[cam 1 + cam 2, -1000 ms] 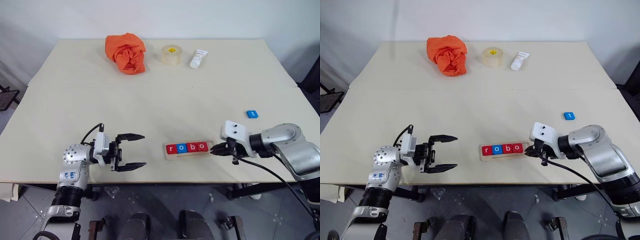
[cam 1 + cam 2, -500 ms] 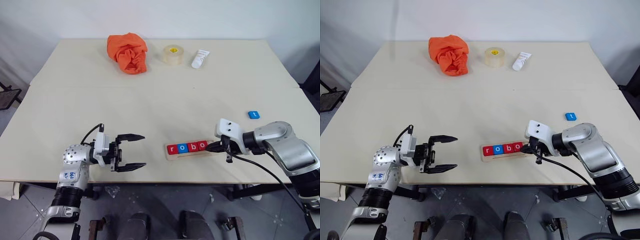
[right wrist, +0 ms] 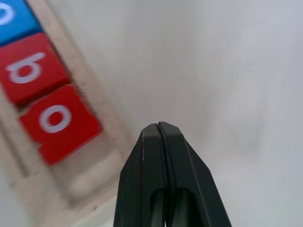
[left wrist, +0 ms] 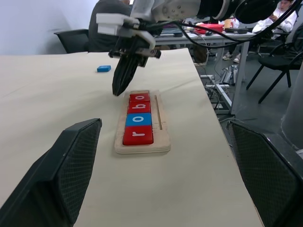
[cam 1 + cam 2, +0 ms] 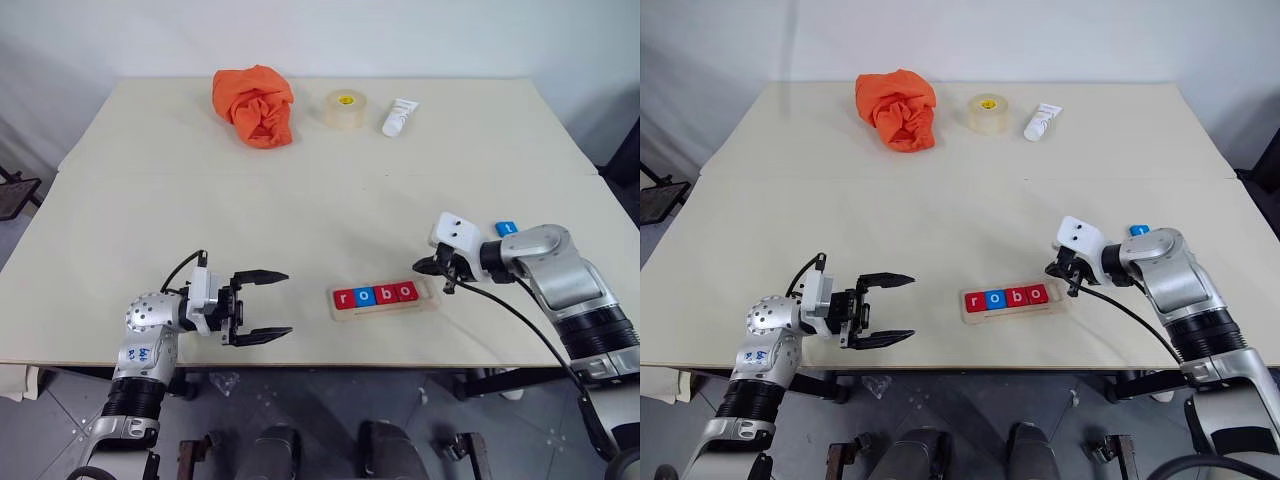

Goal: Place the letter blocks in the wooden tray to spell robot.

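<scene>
Four letter blocks (image 5: 376, 295) reading r-o-b-o sit in the wooden tray (image 5: 432, 296), last slot empty; the blue t block (image 5: 506, 229) lies on the counter (image 5: 330, 200) behind the right gripper (image 5: 420, 268), fingers clenched on nothing, while the left gripper (image 5: 272, 305) hangs released, well apart.

We see bare tabletop (image 5: 330, 200) all around our right gripper (image 5: 420, 268), whose fingers are pressed together just beyond the wooden tray (image 5: 385, 298). Its last slot lies empty nearest those fingertips. The blue t block (image 5: 506, 229) lies behind the gripper's wrist, partly hidden.
</scene>
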You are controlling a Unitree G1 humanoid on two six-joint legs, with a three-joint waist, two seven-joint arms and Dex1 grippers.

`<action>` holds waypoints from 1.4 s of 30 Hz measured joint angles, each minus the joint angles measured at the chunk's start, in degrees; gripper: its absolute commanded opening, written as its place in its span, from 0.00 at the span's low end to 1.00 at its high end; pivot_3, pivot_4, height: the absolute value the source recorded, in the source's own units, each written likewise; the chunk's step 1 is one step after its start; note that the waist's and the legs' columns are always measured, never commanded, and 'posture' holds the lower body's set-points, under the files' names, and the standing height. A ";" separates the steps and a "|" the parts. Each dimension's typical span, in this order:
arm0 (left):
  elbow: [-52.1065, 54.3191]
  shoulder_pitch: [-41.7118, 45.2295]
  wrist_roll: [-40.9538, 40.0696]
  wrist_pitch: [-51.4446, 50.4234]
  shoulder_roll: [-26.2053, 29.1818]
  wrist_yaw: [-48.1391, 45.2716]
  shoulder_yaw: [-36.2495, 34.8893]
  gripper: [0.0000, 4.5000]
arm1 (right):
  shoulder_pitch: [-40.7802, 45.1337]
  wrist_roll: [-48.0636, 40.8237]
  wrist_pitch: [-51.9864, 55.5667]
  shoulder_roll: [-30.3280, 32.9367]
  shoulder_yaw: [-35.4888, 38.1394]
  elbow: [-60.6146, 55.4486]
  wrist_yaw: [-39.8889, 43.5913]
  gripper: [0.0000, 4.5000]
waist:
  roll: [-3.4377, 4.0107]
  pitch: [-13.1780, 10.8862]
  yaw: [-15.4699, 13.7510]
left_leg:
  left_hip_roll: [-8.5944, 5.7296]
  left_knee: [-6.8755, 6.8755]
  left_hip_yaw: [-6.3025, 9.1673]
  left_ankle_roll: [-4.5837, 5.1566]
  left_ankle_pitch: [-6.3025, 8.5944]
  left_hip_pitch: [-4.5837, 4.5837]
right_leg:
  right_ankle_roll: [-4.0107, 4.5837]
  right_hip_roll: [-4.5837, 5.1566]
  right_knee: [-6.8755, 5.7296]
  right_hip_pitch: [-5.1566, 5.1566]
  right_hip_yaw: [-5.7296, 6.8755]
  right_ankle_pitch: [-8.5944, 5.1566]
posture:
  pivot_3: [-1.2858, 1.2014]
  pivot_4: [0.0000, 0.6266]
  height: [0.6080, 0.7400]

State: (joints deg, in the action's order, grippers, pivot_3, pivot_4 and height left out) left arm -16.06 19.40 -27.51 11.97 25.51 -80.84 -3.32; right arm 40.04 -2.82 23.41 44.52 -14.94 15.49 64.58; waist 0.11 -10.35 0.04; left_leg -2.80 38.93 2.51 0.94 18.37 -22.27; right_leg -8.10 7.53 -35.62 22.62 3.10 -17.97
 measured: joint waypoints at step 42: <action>-7.70 6.28 0.11 0.99 -0.43 -3.75 0.52 1.00 | -39.96 -15.12 5.28 5.96 49.34 -16.85 -10.54 0.99 | 0.00 0.00 -1.46 | -0.02 0.02 -0.09 0.05 0.01 0.03 | -0.02 0.00 0.03 -0.11 0.02 0.01 | 0.52 0.24 1.00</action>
State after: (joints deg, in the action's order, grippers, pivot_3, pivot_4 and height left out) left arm -23.75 25.68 -27.40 12.96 25.08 -84.60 -2.80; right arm 0.08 -17.94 28.69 50.47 34.40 -1.37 54.04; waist 0.11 -10.35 -1.42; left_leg -2.83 38.95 2.42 0.99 18.38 -22.25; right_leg -8.12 7.53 -35.59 22.52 3.12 -17.96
